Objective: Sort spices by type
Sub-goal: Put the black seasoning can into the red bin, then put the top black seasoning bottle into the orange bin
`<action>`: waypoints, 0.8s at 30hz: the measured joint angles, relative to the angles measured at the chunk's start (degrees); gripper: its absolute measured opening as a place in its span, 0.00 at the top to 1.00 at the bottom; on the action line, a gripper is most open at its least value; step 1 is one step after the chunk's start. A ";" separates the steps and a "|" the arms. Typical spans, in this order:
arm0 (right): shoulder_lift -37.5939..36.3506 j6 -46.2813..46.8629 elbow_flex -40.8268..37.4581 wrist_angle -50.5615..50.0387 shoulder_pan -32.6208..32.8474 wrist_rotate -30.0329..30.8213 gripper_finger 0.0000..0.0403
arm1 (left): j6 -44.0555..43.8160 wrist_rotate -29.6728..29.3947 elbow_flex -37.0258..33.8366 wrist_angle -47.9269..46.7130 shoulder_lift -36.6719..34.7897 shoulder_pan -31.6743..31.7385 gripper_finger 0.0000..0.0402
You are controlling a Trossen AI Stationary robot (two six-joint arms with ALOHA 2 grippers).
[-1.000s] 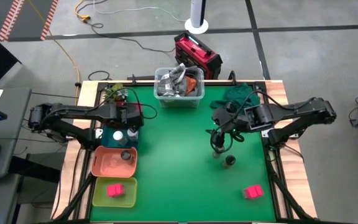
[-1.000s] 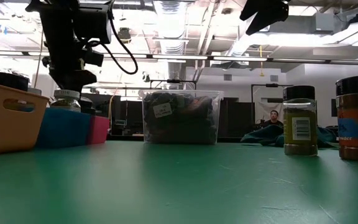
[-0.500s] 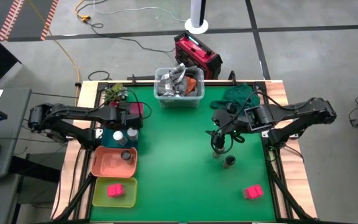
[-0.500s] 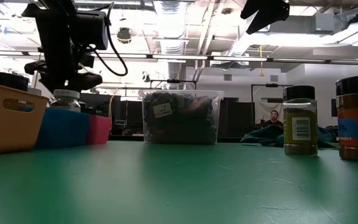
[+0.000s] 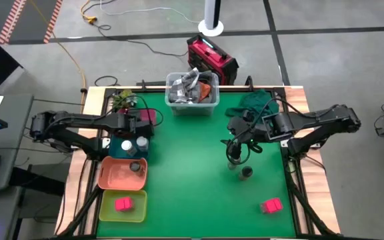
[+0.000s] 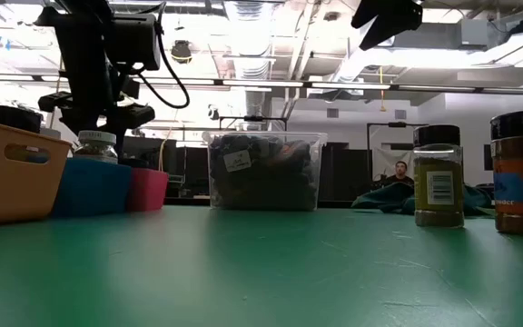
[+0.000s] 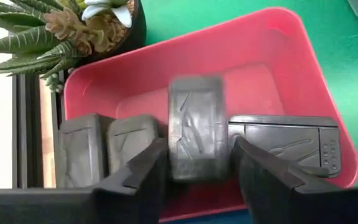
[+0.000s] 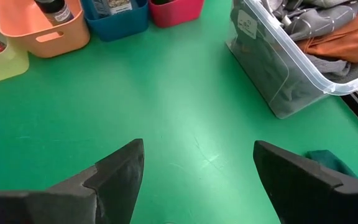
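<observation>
My left gripper (image 7: pixel 199 146) hangs open over the red tray (image 7: pixel 303 93) at the table's far left. A black box (image 7: pixel 196 124) stands between its fingers with a narrow gap on each side, and three more black boxes lie in the tray beside it. My right gripper (image 8: pixel 197 149) hovers open and empty above the green mat; in the high view two dark-lidded jars (image 5: pixel 232 165) (image 5: pixel 247 172) stand just below it. A pink box (image 5: pixel 271 205) lies near the front right. The teal tray (image 5: pixel 122 148) holds white-topped jars, the orange tray (image 5: pixel 115 175) a dark jar, and the yellow tray (image 5: pixel 133 212) a pink box.
A clear bin (image 5: pixel 192 93) of cloths stands at the far middle, with a green cloth (image 5: pixel 255 103) at the far right. A potted plant (image 7: pixel 73 31) sits just beyond the red tray. Bare green mat (image 5: pixel 185 180) stretches between the trays and the jars.
My left gripper has rolled about its own pointing line while staying over the red tray; in the low view its fingers now stand spread side by side.
</observation>
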 joint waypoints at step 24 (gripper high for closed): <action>0.00 -0.17 0.00 -0.02 0.00 0.00 0.19 | 19.63 -6.22 12.61 7.34 -0.15 -4.96 0.48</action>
